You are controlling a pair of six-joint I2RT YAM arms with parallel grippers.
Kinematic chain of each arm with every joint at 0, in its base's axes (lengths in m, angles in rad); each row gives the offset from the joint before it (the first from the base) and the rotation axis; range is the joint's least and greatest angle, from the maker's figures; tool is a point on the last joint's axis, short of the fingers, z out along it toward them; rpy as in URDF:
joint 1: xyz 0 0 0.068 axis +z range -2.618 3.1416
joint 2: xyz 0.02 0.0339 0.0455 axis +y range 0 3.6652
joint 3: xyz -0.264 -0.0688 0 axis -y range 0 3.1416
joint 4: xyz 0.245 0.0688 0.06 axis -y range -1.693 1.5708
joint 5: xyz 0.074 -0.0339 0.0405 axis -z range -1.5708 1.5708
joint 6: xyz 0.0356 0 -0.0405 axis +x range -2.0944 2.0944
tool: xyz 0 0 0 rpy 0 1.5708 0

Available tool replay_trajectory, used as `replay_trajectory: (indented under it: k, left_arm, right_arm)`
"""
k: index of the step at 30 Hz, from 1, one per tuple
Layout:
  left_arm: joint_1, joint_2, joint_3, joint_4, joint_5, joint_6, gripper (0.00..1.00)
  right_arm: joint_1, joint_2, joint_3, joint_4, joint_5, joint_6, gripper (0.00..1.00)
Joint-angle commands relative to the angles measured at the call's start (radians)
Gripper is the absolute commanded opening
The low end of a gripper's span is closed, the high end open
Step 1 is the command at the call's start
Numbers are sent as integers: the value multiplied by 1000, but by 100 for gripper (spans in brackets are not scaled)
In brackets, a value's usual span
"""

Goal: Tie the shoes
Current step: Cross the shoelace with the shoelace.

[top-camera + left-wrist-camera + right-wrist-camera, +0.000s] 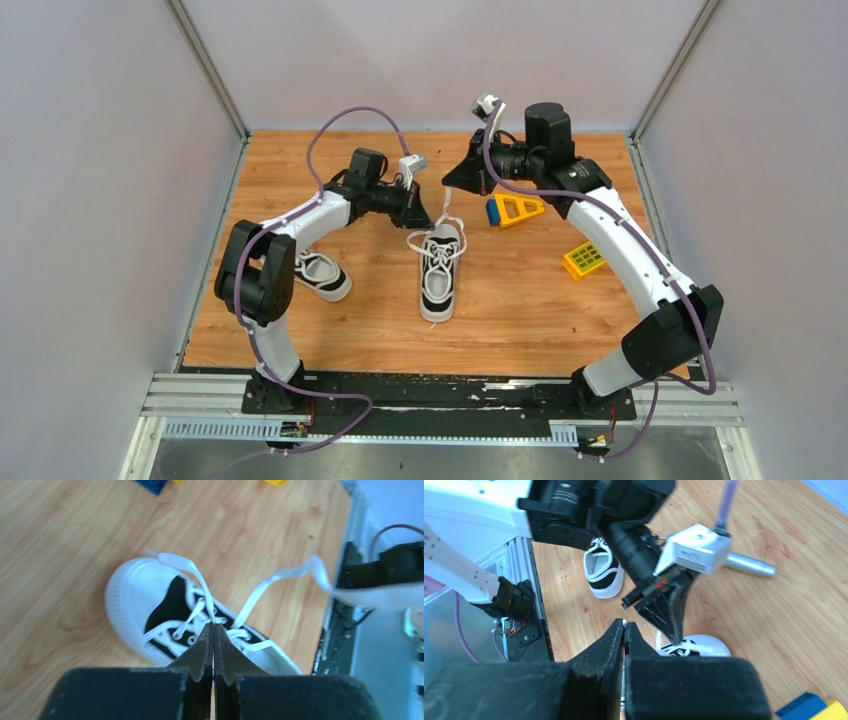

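While left tool (213, 626) and right tool (624, 630) each clamp a lace (177, 561) above the mid-frame shoe (440, 272), uneven pull could slip the grip or drag the shoe.

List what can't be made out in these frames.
- Left shoe: top view, left arm covers part of it.
- Middle shoe: right wrist view, only the toe shows past the right pincer.
- Lace: left wrist view, blurred toward the right edge.
- Blue block: right wrist view, cut off by the bottom edge.
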Motion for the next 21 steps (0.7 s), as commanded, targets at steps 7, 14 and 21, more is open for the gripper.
replay_trajectory:
  k: [7, 14, 21]
  left_arm:
    - [-23, 106, 50, 204, 301, -156, 0]
    - [-39, 158, 37, 230, 358, -190, 0]
    - [-40, 201, 38, 317, 360, -251, 0]
  right_arm:
    - [131, 25, 15, 36, -74, -143, 0]
    - [192, 81, 18, 61, -102, -267, 0]
    - [215, 168, 49, 61, -217, -386, 0]
